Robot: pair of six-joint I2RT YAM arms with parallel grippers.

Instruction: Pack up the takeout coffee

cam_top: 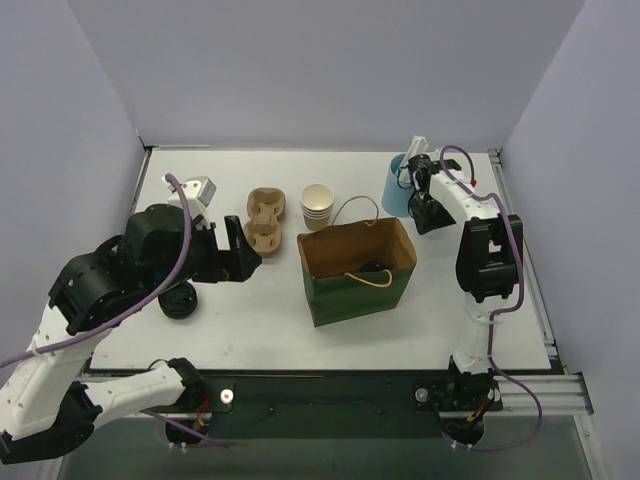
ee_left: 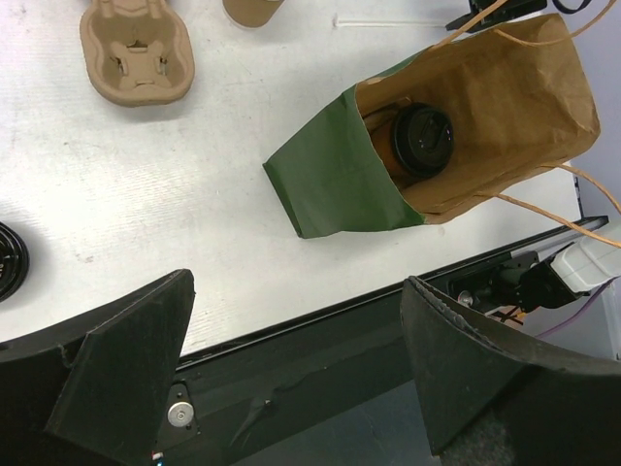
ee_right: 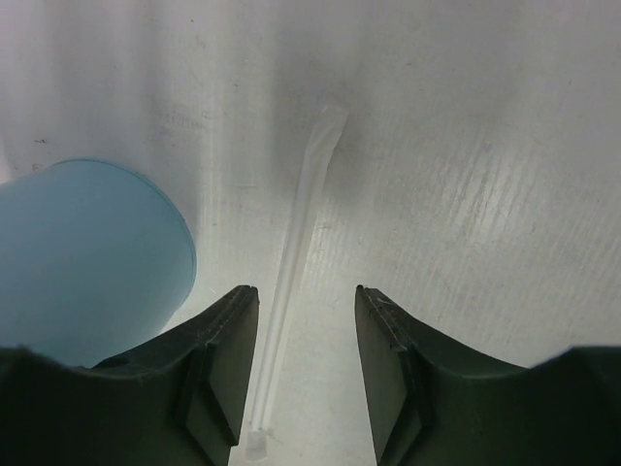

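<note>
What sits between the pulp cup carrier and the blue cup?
A stack of lidless paper cups, then the paper bag's raised handle, in the top view.

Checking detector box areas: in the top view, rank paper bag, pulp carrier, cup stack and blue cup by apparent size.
1. paper bag
2. pulp carrier
3. blue cup
4. cup stack

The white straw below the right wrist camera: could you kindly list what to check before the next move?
1. The straw lies lined up between the right fingers: ok.
2. The right fingers are apart and hold nothing: ok.
3. The blue cup is clear of those fingers: cannot tell.
4. The takeout coffee is lidded and inside the paper bag: ok.
5. The left fingers are open and empty: ok.
</note>
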